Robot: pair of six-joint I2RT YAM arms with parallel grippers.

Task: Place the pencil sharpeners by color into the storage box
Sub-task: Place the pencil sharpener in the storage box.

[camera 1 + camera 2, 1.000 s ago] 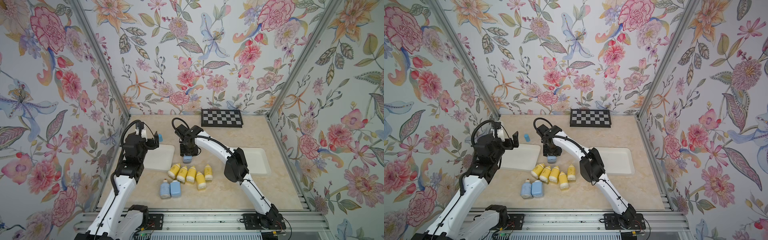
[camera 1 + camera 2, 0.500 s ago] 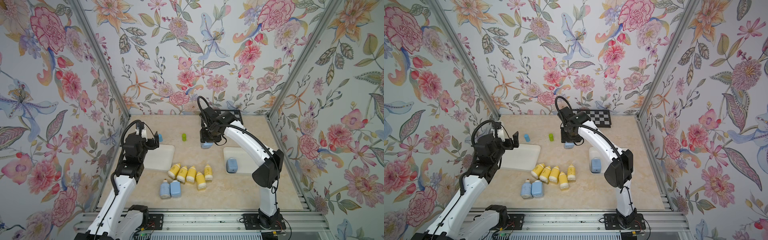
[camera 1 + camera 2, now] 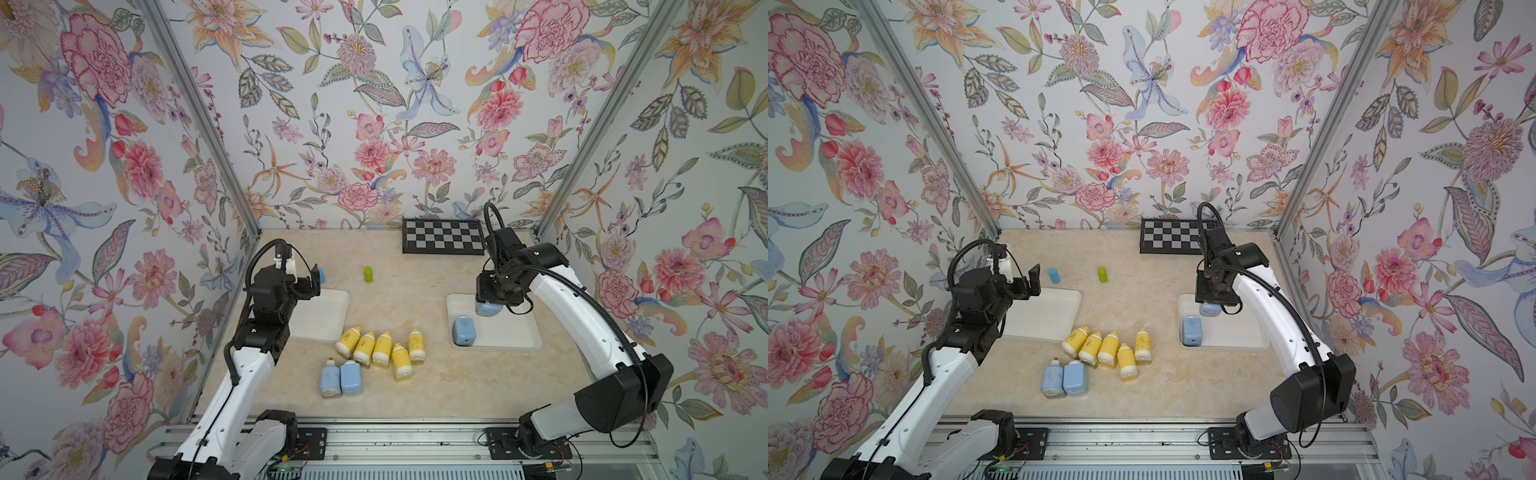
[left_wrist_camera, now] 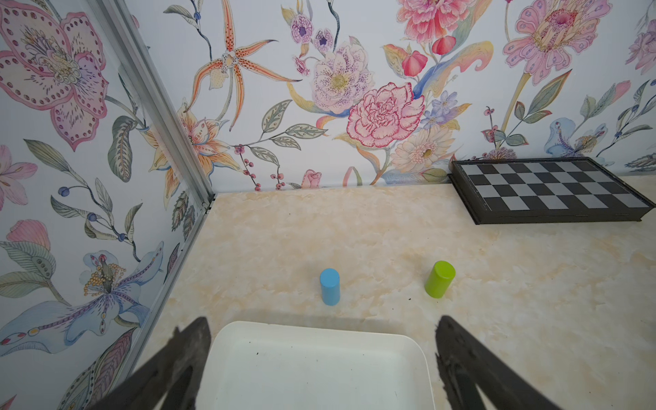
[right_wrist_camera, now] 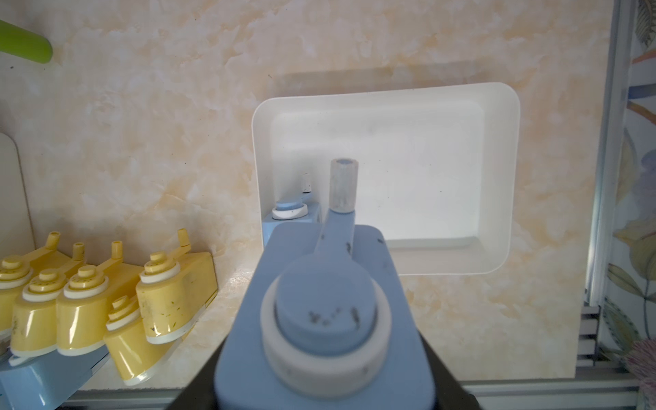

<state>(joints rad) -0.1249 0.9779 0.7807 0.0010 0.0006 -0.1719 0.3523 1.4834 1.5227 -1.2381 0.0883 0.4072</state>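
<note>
Aloft, right hand (image 3: 490, 302) clasped a blue sharpener (image 5: 324, 312) over the right storage box (image 3: 519, 345), second blue sharpener (image 3: 464, 330) lay inside just beside it, left hand (image 4: 323, 330) hung released, seven sharpeners (image 3: 382, 347) lay on the bench (image 3: 415, 291).

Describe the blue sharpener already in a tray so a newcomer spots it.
In front of the black-and-grey checkerboard at the back wall sits a white plastic tray, on the robot's right. The light blue bottle-shaped sharpener rests against its inner edge. It alone is in a tray: a second blue sharpener is in the right gripper, two more sit on the table.
</note>
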